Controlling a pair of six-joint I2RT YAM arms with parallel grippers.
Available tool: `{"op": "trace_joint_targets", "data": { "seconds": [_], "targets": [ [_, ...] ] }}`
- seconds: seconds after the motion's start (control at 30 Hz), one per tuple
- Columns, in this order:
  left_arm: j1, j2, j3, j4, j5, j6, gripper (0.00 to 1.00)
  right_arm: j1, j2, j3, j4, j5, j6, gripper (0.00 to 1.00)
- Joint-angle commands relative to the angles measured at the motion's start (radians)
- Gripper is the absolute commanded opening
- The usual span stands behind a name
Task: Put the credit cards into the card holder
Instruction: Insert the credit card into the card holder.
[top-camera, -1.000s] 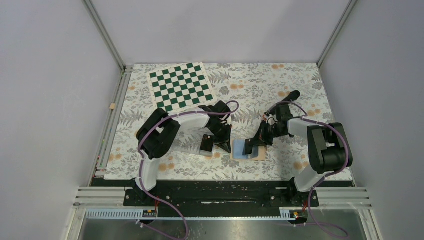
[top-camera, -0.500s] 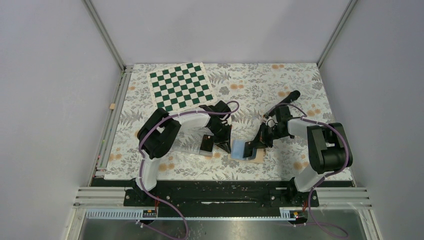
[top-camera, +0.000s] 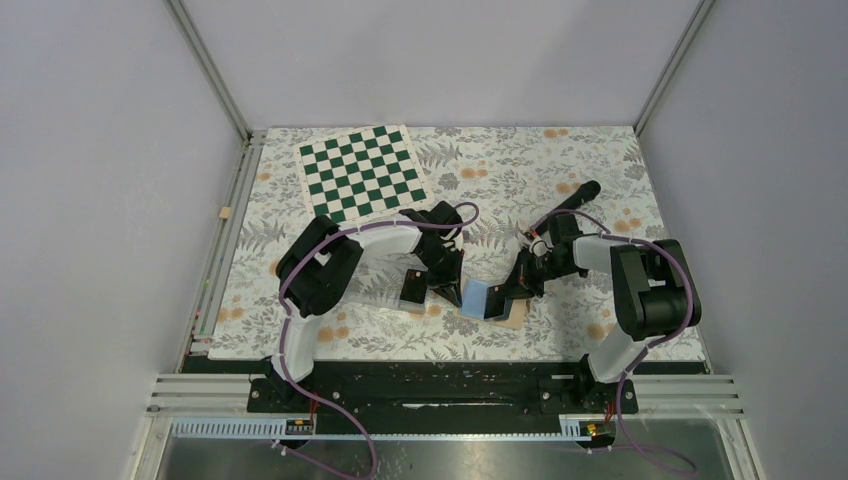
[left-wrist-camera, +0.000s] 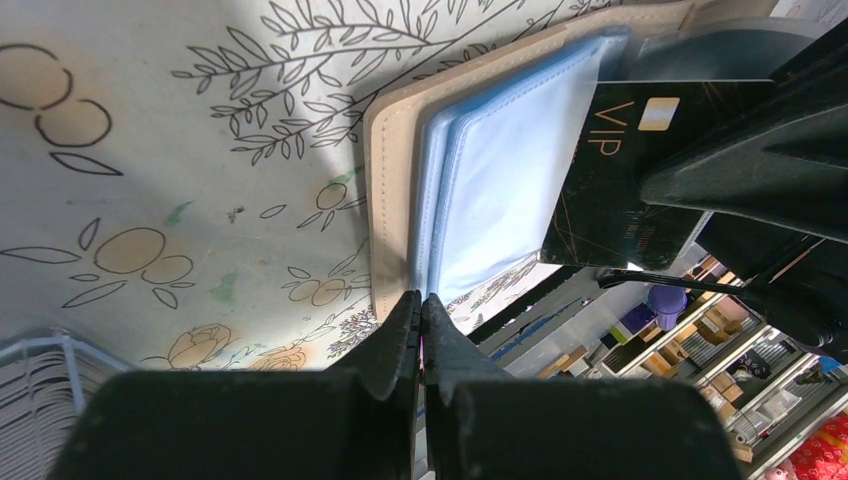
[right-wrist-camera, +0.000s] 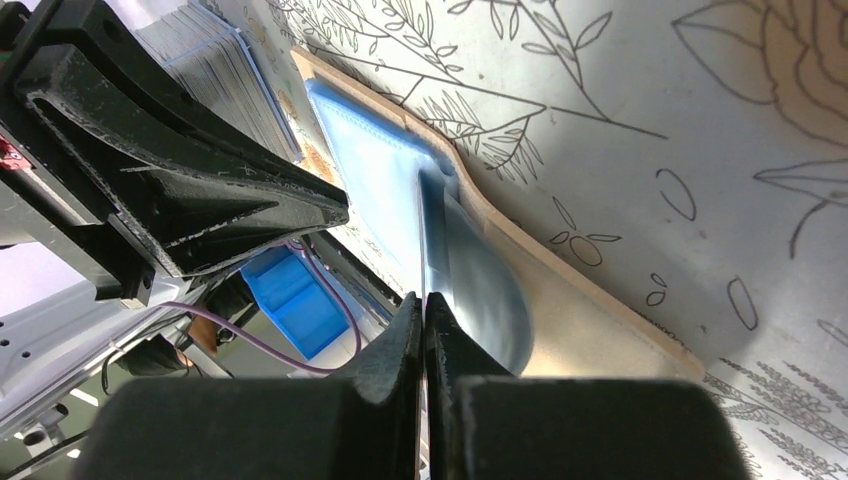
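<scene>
- Top view: the card holder (top-camera: 483, 300) lies toward the near edge of the floral counter (top-camera: 480, 160), about midway between its left and right edges. Its blue-lined leaf is tipped up off the tan cover. The left gripper (top-camera: 447, 288) and right gripper (top-camera: 512, 288) flank it on either side. A chessboard mat (top-camera: 362, 172) sits at the far-left corner, and a black marker (top-camera: 578, 194) lies well apart toward the right edge.
- Left wrist view: the left jaws are closed, tips against the holder's tan rim (left-wrist-camera: 392, 170), likely bracing it so it cannot slide. I cannot tell whether they pinch any lining. A black credit card (left-wrist-camera: 610, 200) marked VIP rests against the blue lining (left-wrist-camera: 500, 190), under the right fingers.
- Right wrist view: the right jaws are clamped on that card, seen edge-on (right-wrist-camera: 432, 230). Its far end sits inside a bulging blue pocket, apparently to feed it in.
</scene>
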Motion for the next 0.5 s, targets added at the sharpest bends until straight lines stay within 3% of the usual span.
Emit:
{"op": "trace_joint_targets", "data": {
  "seconds": [0.0,0.47],
  "targets": [
    [-0.005,0.047,0.009,0.021,-0.007,0.031,0.00,0.009,0.018,0.046,0.004,-0.005,-0.015,0.00],
    [-0.004,0.052,0.005,0.020,0.006,0.035,0.00,0.058,0.057,0.118,-0.033,0.077,-0.070,0.00]
  ]
}}
